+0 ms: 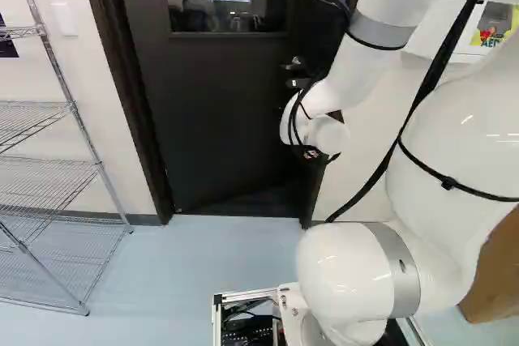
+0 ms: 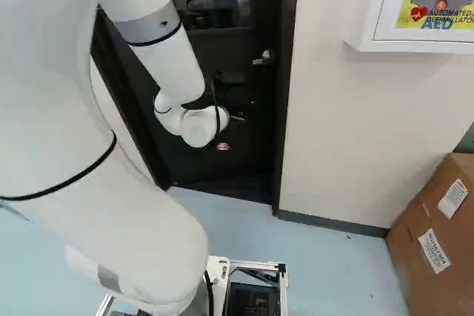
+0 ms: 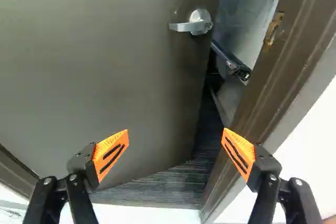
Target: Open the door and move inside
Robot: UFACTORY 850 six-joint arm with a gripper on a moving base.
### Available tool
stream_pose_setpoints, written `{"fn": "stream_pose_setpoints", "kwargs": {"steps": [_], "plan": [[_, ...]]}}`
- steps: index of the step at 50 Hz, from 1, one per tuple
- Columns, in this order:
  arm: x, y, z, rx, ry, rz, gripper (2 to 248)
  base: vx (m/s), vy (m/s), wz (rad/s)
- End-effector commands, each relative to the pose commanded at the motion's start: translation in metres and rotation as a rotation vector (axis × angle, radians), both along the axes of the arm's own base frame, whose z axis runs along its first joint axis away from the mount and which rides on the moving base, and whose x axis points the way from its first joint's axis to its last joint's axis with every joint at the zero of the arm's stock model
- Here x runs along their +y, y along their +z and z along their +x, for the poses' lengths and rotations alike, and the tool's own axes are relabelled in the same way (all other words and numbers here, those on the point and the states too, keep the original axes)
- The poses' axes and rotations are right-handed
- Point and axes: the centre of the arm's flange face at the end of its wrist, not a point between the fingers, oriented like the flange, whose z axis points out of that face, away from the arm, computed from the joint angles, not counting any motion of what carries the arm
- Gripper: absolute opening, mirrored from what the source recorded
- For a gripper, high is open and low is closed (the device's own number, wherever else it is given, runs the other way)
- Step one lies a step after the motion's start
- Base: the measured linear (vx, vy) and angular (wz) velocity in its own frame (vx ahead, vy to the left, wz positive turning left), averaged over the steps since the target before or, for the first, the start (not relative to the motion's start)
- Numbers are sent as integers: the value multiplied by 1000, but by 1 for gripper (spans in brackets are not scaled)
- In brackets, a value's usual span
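Observation:
The dark door [image 1: 219, 111] stands ajar, swung away from its frame [image 3: 294, 40]; a gap shows between door edge and frame in the wrist view. Its silver lever handle [image 2: 263, 58] is near the door's free edge. My gripper [image 2: 235, 90] is a dark shape in front of the door, partly hidden by the wrist, below the handle in the right base view. In the wrist view the gripper [image 3: 176, 137] has its fingers wide apart with nothing between them. The lever handle [image 3: 195, 23] lies ahead of the fingers, untouched.
A wire shelf [image 1: 49, 176] stands left of the doorway in the left base view. In the right base view a white AED cabinet [image 2: 366, 27] hangs on the wall right of the door, with a cardboard box [image 2: 422, 257] below.

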Motion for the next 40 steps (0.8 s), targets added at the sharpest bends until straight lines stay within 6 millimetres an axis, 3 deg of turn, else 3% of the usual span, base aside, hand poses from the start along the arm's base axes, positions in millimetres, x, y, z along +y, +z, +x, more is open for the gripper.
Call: {"fn": "stream_pose_setpoints", "kwargs": {"steps": [13,40], "plan": [[-5,-1,-21,-2,-22,0,247,0,0,0],[-6,-1,-22,-2,-23,0,247,4,1,-7]]}}
